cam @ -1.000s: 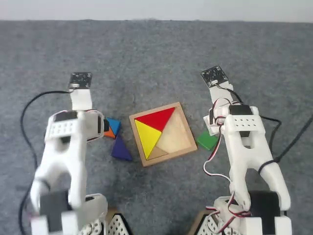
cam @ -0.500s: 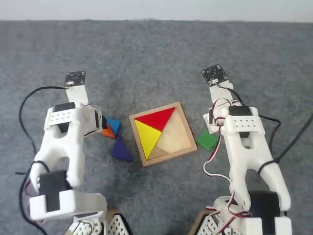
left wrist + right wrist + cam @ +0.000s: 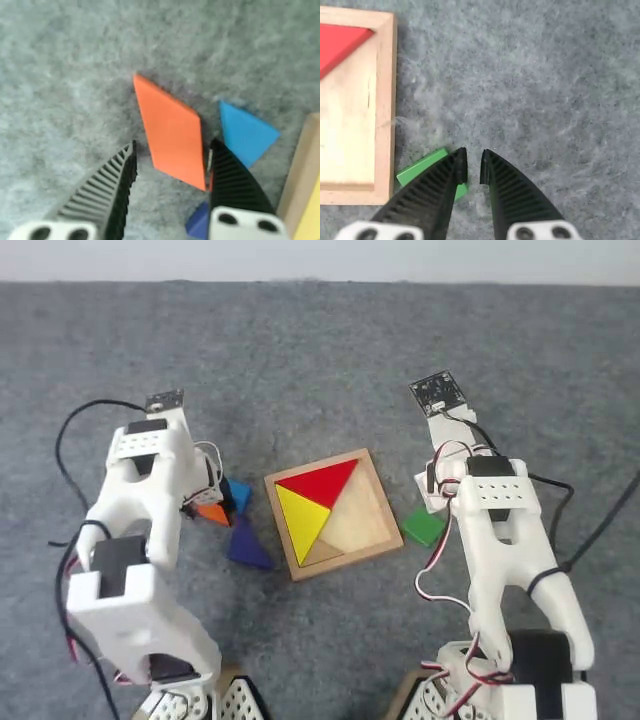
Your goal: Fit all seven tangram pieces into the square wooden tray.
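The left pincer (image 3: 172, 147) stands wide open with nothing in its grip. Its two ribbed black fingers straddle the orange parallelogram (image 3: 170, 135), which lies flat on the grey, fuzzy tabletop (image 3: 300, 360). Whether the finger beside the piece's long edge touches it is hard to tell. Tucked close under that same finger is a dark blue piece (image 3: 199, 222), mostly cut off. Just beyond the finger lies a light blue triangle (image 3: 245, 131), and past that the pale rim of the wooden tray (image 3: 300, 165).

The right pincer (image 3: 473, 152) is almost closed – only a thin slit between the tips – and holds nothing. A flat green piece (image 3: 420, 167) lies half hidden beneath one finger, just beside the tray's outer edge. Farther in, the tray holds a red triangle (image 3: 320, 485), a yellow triangle (image 3: 300, 520) and a small tan one – the rest of its floor is bare wood.
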### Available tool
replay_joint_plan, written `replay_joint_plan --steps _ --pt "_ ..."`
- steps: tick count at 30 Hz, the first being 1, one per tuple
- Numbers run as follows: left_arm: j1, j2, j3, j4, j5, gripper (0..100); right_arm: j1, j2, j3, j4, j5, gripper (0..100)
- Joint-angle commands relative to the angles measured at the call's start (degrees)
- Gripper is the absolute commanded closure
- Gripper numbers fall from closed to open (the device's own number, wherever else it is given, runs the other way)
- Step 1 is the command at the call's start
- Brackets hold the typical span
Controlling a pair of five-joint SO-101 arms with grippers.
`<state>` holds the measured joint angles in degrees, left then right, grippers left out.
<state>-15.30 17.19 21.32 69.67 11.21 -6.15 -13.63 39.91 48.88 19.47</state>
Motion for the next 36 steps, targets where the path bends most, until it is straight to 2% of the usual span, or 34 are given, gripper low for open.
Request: replay_joint_plan --steps 1,7,14,23,28,32,36 --pt "0.2 0.4 -1.8 0.3 0.3 83 -0.5 -0.4 -0.4 -0.8 -0.4 93.6" --pt "0.3 -2.8 1.2 -3.1 0.2 96 -0.3 -0.4 -0.4 -0.8 -0.4 93.6" --pt "0.6 -14.0 11.6 -9.9 -2.5 97 -0.2 -0.5 -0.4 -0.8 -0.4 93.6" --pt "0.7 -27.5 17.8 -10.3 -2.5 97 -0.2 -0.5 -0.4 -0.8 -0.4 93.6" --pt "0.5 -27.8 18.7 -10.5 -3.2 94 -0.2 -0.6 -0.4 -0.8 -0.4 93.6" --pt "0.5 -24.2 16.5 -11.3 -7.4 82 -0.2 -0.7 -0.4 -0.7 -0.4 93.6" --pt "0.4 -15.9 9.7 -10.5 -12.7 82 -0.2 -0.7 -0.4 -0.7 -0.4 93.6"
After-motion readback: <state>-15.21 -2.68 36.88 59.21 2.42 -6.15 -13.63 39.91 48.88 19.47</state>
